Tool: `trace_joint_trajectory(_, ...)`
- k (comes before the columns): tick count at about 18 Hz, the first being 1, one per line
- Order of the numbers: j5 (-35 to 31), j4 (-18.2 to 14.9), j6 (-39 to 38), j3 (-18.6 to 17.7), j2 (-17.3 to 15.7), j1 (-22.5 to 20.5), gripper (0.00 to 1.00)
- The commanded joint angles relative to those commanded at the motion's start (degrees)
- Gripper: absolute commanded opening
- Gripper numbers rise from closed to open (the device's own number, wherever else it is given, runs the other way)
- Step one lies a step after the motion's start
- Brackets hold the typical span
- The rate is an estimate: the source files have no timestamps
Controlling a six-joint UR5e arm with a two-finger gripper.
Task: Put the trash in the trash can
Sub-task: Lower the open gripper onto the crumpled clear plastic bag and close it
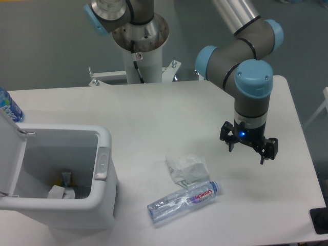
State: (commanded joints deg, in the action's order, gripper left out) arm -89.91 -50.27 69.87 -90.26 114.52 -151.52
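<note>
A crumpled whitish plastic wrapper (pixel 186 168) lies on the white table, right of the trash can. Just in front of it a crushed clear bottle (pixel 183 201) with a blue cap and red lettering lies on its side. The white trash can (pixel 104 163) stands at the front left with its lid (pixel 10 154) flipped open, and a few small items rest at its bottom. My gripper (pixel 246 153) hangs above the table to the right of the wrapper, pointing down. It is open with nothing between its fingers and is apart from both pieces of trash.
An upright bottle with a blue label (pixel 8 105) stands at the far left edge behind the bin. The robot's base column (pixel 139 48) rises at the back. A black object (pixel 320 221) sits at the table's front right corner.
</note>
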Motion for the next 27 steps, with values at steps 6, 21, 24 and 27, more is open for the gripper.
trace_joint_trajectory(6,1.14,0.44,0.0,-0.61,-0.18,0.09,1.0)
trace_joint_trajectory(21,5.45,5.44,0.18,-12.48,-0.62,8.69,1.0)
trace_joint_trajectory(24,5.36,7.12,0.17,-12.39,0.35,9.67,0.85)
trace_joint_trajectory(27,4.93,6.86,0.44,-12.74,0.53,9.67,0.46)
